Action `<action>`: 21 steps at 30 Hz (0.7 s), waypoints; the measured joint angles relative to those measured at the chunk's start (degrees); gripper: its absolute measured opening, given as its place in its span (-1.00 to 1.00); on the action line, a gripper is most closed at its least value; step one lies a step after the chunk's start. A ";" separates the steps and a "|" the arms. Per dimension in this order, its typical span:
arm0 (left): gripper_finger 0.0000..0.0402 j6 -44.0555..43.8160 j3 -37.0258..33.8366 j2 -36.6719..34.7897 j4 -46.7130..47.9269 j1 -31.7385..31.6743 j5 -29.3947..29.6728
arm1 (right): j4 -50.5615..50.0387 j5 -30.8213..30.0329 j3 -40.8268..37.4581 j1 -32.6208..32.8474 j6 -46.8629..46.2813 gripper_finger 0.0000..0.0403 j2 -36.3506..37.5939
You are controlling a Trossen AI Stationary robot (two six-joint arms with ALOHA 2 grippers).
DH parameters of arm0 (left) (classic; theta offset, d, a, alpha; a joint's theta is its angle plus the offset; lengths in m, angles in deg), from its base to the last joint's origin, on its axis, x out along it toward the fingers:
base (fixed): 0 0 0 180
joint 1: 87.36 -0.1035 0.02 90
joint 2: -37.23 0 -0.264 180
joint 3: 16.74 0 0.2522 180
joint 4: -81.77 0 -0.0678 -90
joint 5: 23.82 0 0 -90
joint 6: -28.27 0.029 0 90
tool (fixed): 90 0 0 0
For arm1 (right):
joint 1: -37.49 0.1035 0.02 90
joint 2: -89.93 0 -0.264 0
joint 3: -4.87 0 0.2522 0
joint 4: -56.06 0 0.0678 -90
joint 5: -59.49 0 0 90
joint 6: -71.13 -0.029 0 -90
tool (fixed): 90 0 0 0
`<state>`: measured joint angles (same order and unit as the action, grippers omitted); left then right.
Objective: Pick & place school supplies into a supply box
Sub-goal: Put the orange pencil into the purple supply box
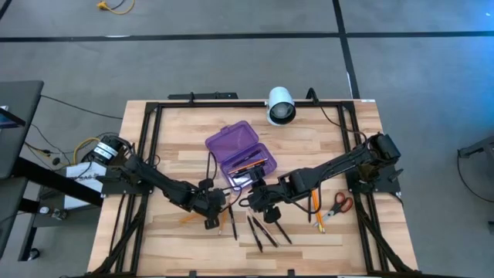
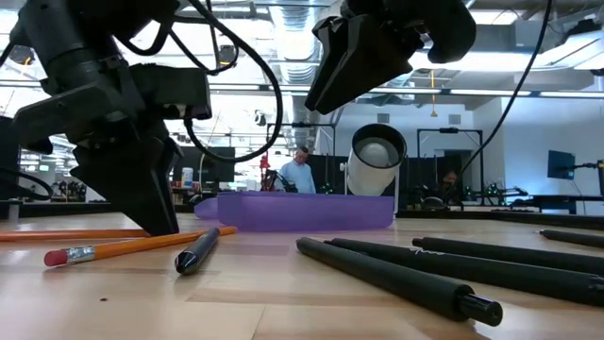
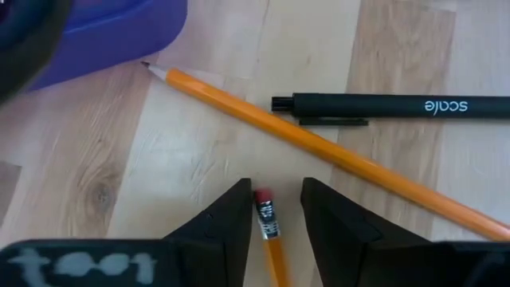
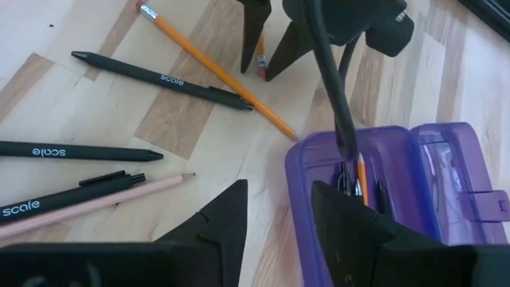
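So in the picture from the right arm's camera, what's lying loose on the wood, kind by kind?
Black pens: 3
Orange pencils: 2
Pale pencil: 1
Total: 6

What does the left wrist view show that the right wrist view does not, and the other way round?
Only the left wrist view shows close up the eraser end of a pencil between the left gripper fingers. Only the right wrist view shows the inside of the purple supply box, with pencils and pens in it, and the right gripper open above the box edge. Both show the long orange pencil beside a black pen.
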<state>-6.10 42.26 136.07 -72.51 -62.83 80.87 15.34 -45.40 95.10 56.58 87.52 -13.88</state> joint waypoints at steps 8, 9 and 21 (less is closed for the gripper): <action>-0.47 0.00 4.01 0.10 10.05 0.00 -1.12 | 0.00 0.01 -0.02 0.00 -0.02 -0.33 0.00; -0.47 0.02 4.12 0.10 10.30 0.00 -1.22 | 0.00 0.02 -0.02 0.00 -0.02 -0.33 0.00; -0.52 -1.10 4.43 0.14 11.68 -0.02 -2.47 | -0.04 0.02 -0.02 0.00 -0.52 -0.33 0.00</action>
<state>-7.20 46.70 136.21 -60.83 -62.85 78.41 15.30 -45.38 95.08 56.58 86.99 -13.88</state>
